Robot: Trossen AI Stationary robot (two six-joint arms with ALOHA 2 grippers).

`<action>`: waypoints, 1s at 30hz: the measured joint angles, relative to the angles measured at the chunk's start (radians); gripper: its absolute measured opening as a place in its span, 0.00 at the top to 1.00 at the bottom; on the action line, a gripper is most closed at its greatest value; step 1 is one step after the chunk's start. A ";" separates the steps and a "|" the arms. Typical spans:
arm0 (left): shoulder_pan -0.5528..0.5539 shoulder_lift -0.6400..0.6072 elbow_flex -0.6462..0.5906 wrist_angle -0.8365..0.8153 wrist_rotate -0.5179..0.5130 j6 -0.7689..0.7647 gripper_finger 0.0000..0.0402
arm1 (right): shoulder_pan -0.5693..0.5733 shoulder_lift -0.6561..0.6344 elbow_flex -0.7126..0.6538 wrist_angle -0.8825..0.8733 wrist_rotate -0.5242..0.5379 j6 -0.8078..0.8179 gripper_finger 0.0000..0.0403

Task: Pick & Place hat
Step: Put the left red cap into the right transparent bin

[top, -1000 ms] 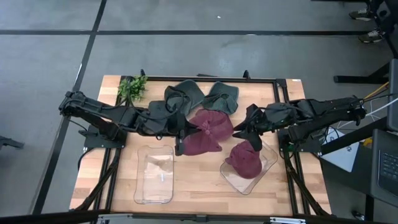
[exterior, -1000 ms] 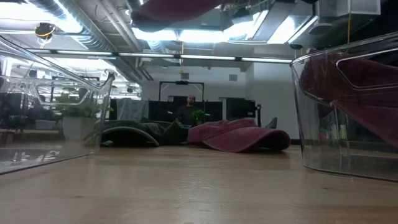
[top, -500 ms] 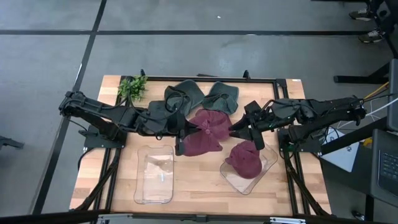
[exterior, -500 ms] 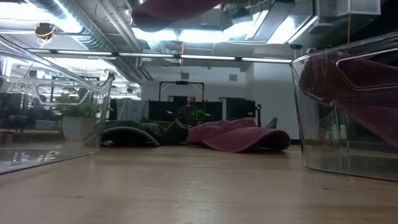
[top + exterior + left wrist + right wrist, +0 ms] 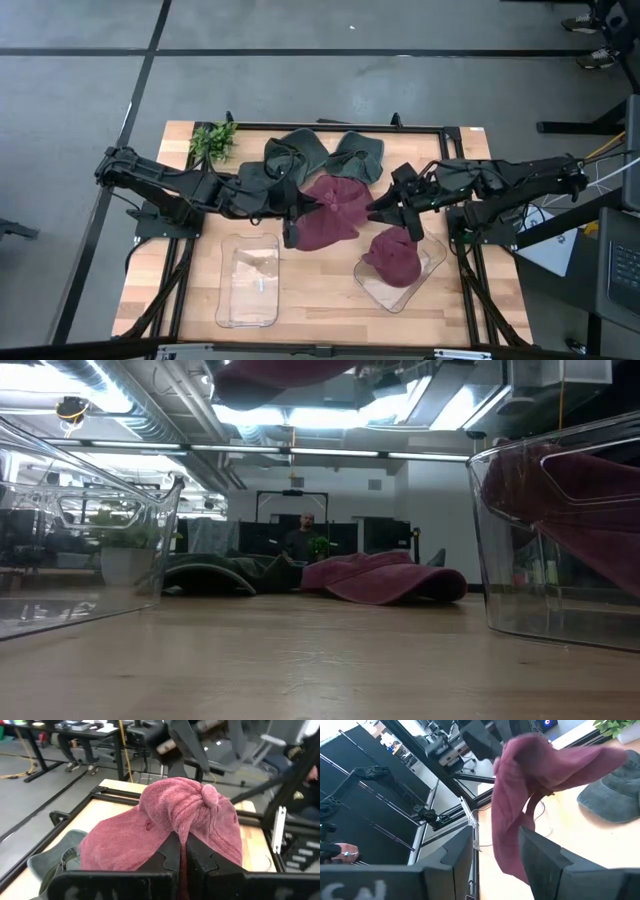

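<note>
Maroon hats (image 5: 335, 210), dark green hats (image 5: 300, 152), clear bins (image 5: 248, 280).

- No text, label, brand, number or sign can be read on anything in these views.

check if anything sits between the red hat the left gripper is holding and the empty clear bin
Nothing visible does. The left gripper is shut on the red hat, lifted off the table, and the empty clear bin lies close by with only bare wood between.
</note>
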State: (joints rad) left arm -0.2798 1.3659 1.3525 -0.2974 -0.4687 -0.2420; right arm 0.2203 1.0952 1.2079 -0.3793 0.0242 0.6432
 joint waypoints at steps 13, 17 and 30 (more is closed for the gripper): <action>0.000 0.052 0.029 0.018 -0.001 -0.034 0.99 | 0.000 0.077 0.000 0.086 -0.010 -0.075 0.61; 0.000 0.059 0.029 0.027 0.000 -0.028 0.99 | 0.000 0.077 0.001 0.083 -0.010 -0.075 0.61; 0.013 0.068 0.029 0.028 0.027 -0.026 0.99 | -0.001 0.196 0.001 0.127 -0.007 -0.087 0.61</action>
State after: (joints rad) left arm -0.2665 1.4338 1.3815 -0.2699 -0.4415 -0.2676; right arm 0.2192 1.2911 1.2087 -0.2524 0.0173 0.5567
